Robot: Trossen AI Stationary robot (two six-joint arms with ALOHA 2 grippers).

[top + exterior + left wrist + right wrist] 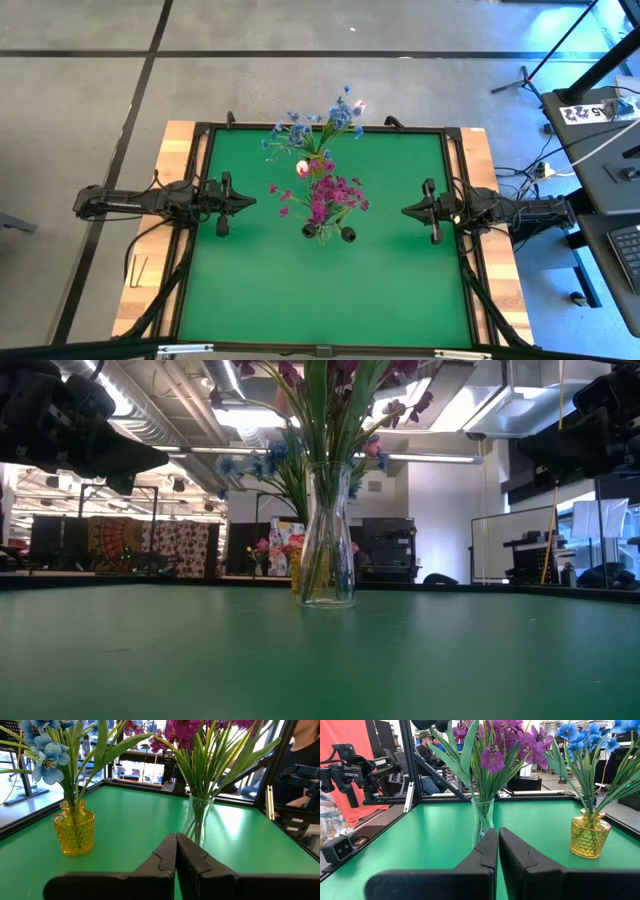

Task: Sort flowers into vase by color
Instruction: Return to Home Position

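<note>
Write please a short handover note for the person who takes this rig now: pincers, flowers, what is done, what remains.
Left pincer: shut, empty, at the mat's left edge.
Right pincer: shut, empty, at its right edge.
Magenta flowers stand in the clear vase; blue flowers in the yellow vase.
A white-pink bud shows between them; which vase holds it, I cannot tell.
Done: no flower lies on the green mat.
Left: confirm that bud's vase; both arms look close to parked.
</note>
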